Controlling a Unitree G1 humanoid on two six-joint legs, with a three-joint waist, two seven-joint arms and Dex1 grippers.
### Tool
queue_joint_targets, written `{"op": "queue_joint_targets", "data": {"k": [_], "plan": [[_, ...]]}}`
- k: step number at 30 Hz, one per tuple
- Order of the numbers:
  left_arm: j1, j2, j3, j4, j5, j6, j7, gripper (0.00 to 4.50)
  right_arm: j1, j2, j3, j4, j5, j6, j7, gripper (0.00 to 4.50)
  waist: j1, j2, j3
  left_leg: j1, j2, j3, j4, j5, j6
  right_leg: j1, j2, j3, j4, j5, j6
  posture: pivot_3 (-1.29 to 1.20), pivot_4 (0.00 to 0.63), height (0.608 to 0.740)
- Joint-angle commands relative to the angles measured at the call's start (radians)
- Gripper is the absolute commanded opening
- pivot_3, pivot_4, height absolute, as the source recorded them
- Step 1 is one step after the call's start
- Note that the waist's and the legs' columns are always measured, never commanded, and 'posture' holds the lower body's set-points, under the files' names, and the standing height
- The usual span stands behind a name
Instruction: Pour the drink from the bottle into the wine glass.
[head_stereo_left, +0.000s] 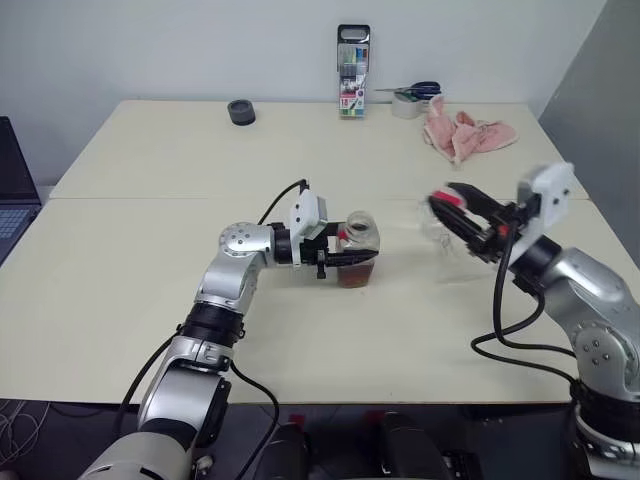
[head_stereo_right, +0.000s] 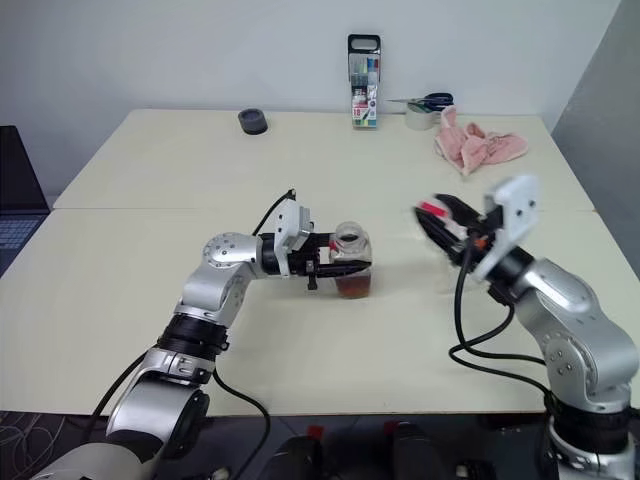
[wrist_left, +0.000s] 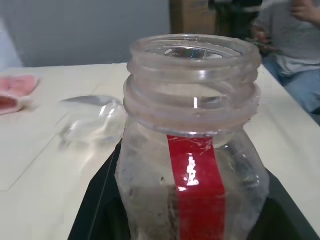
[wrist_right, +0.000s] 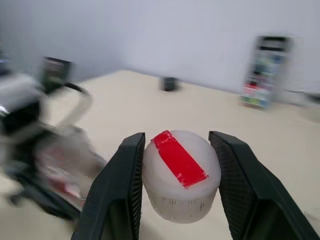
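Note:
The bottle (head_stereo_left: 358, 243) stands upright on the table with its wide neck uncapped. A red strip runs down its side (wrist_left: 192, 185), and the reddish-brown drink (head_stereo_left: 356, 274) fills its lower part. My left gripper (head_stereo_left: 335, 250) reaches in level from the left and is shut on the bottle's body. To the right, my right gripper (head_stereo_left: 455, 212) hovers above the table, shut on the bottle's cap (wrist_right: 180, 175), which is white with a red strip. The clear wine glass (head_stereo_left: 441, 240) sits just behind and below that gripper, partly hidden. It is also in the left wrist view (wrist_left: 92, 125), where I cannot tell its pose.
At the table's far edge are a black tape roll (head_stereo_left: 241, 112), a marker pack (head_stereo_left: 353, 60), scissors on a tape roll (head_stereo_left: 410, 100) and a pink cloth (head_stereo_left: 468, 135). A laptop (head_stereo_left: 12, 190) is at the far left. A seated person (wrist_left: 295, 40) is beyond the table.

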Motion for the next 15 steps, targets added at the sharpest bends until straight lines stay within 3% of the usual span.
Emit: {"op": "queue_joint_targets", "data": {"k": [1,3,11,15], "plan": [[-0.005,0.012,0.046,-0.038,-0.029,0.007,0.037,1.76,0.072,0.006,-0.058,0.053,-0.122,-0.097,-0.085,1.73,0.0,0.0,0.0,0.0,0.0,0.0,0.0,0.0,0.0,0.0,0.0,0.0,0.0,0.0,0.0,0.0,0.15,0.74],[-0.011,0.021,0.067,-0.032,-0.033,0.019,0.062,1.76,0.114,0.022,-0.076,0.075,-0.139,-0.096,-0.113,1.73,-0.001,0.0,0.0,0.0,0.0,0.0,0.0,0.0,0.0,0.0,0.0,0.001,0.0,0.0,0.0,0.0,0.15,0.74],[-0.041,0.064,0.151,0.008,-0.025,0.027,0.184,1.76,0.148,0.074,-0.157,0.101,-0.061,0.097,-0.187,4.43,-0.005,0.0,0.0,0.002,0.001,0.002,-0.001,0.0,0.0,0.0,0.001,0.002,0.001,0.0,0.0,0.0,0.15,0.74],[-0.051,0.08,0.189,0.03,-0.006,0.02,0.274,1.76,0.126,0.016,-0.129,0.069,-0.08,0.082,-0.142,4.5,-0.004,0.0,0.0,0.002,0.0,0.002,-0.001,0.0,0.0,0.0,0.0,0.002,0.001,0.0,0.0,0.0,0.15,0.74]]}}
